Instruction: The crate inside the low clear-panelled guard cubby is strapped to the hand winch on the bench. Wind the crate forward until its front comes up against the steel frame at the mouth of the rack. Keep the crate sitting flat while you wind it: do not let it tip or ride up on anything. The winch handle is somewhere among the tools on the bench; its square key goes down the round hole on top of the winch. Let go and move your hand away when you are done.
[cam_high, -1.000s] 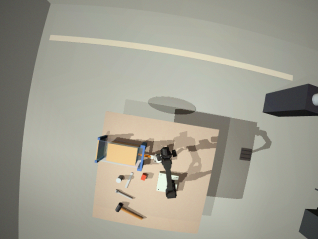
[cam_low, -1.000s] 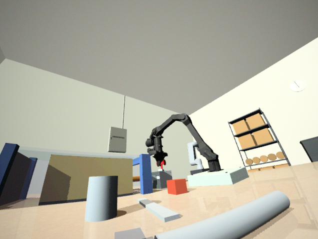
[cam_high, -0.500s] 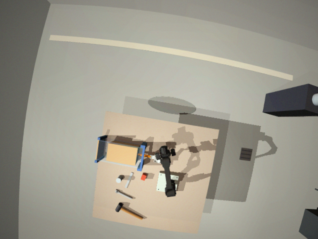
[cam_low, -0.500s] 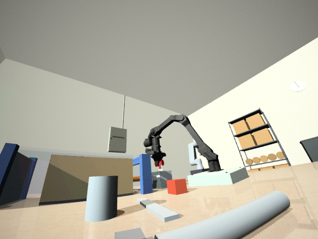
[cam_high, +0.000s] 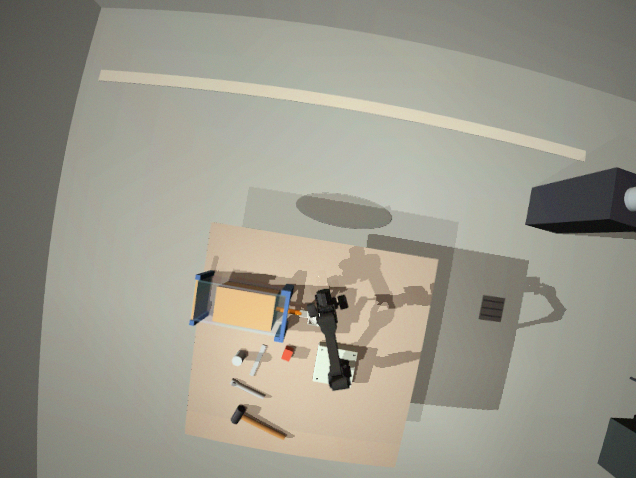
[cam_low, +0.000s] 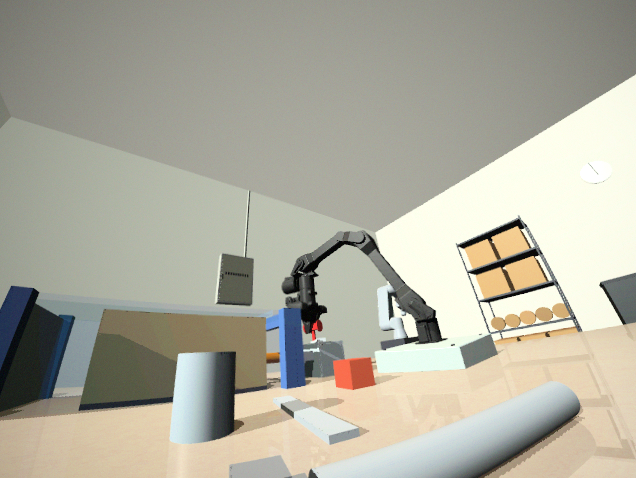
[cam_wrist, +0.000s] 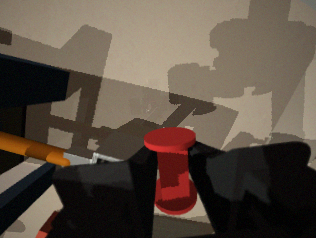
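Note:
The tan crate (cam_high: 244, 308) (cam_low: 179, 349) sits flat inside the clear-panelled cubby. Its front is close behind the blue steel frame (cam_high: 280, 333) (cam_low: 292, 349) (cam_wrist: 30, 80); a narrow gap seems to show. An orange strap piece (cam_high: 294, 311) (cam_low: 273, 357) (cam_wrist: 30, 149) runs from the crate towards the winch (cam_high: 313, 320) (cam_low: 324, 358), which is partly hidden under the arm. My gripper (cam_high: 312, 310) (cam_low: 311, 327) (cam_wrist: 167, 141) is shut on the upright red knob of the winch handle, just above the winch. The handle's square key is hidden.
A red block (cam_high: 287, 354) (cam_low: 353, 373), a grey cylinder (cam_high: 237, 359) (cam_low: 203, 398), a flat bar (cam_high: 258, 360) (cam_low: 318, 418), a wrench (cam_high: 249, 388) and a hammer (cam_high: 262, 425) lie on the bench. The arm's pale base plate (cam_high: 320, 364) (cam_low: 419, 358) is nearby.

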